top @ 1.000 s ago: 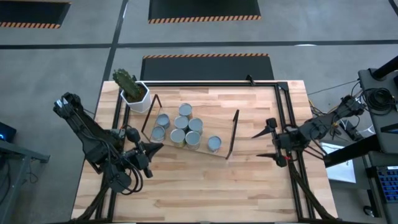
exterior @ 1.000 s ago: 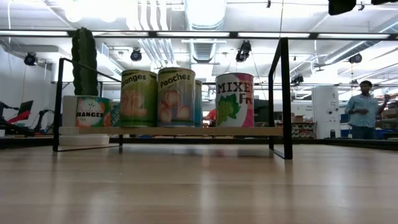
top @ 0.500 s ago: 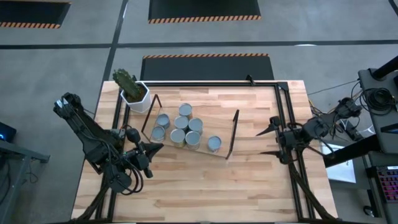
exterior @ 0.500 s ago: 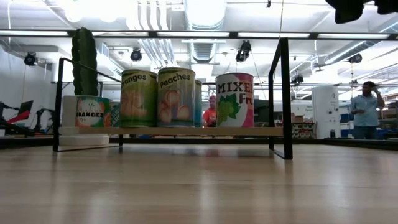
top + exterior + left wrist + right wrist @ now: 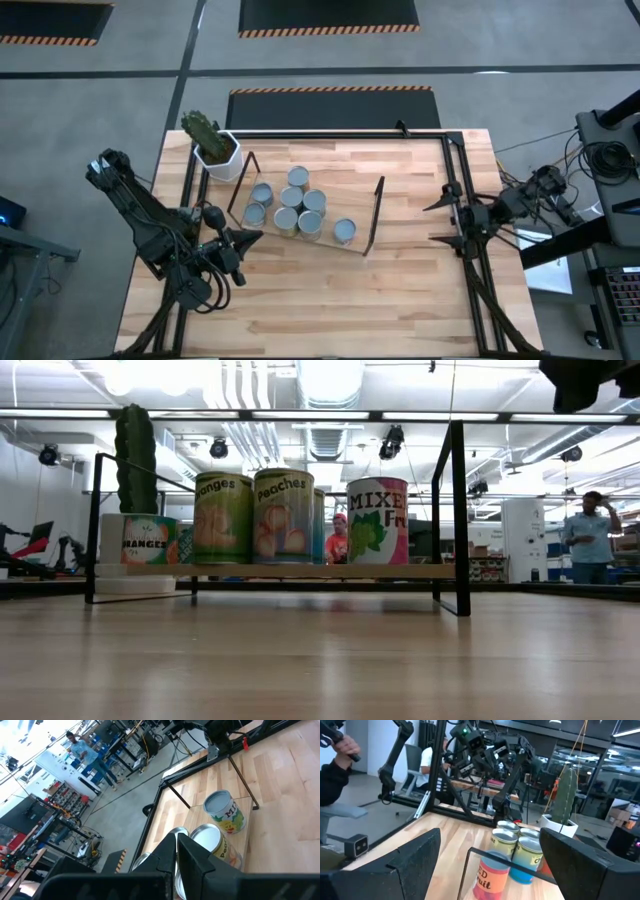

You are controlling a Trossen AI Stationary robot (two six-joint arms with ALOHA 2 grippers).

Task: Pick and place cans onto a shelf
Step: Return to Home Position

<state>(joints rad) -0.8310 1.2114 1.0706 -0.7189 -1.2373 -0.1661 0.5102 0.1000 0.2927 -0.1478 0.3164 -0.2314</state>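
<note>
High view: the cans (image 5: 292, 197) stand on the shelf (image 5: 350, 205) at the centre of the frame. Most are bunched toward its left end and one stands alone near the right wire upright; no can shows on the bare tabletop (image 5: 330, 300). The right gripper (image 5: 432, 222) hangs at the table's right edge, well apart from the shelf. Its fingers are spread wide and hold nothing, and its wrist view looks between them at the grouped tins. The left gripper (image 5: 250, 238) waits at lower left, near the shelf's left frame, with its fingers drawn almost together around nothing. In the low view the oranges can (image 5: 222, 518), the peaches can (image 5: 283, 515) and the mixed-fruit can (image 5: 377, 520) line the board upright. The cactus pot (image 5: 128, 555) sits at the left, and a person (image 5: 590, 538) stands far off at the right. With the placing apparently finished, the remaining step looks like a retreat to rest. It would go best if the right arm drew straight back toward the right of the frame and rose. That would keep its open fingers clear of the thin black upright, since a nudge there could shake the whole row.
</note>
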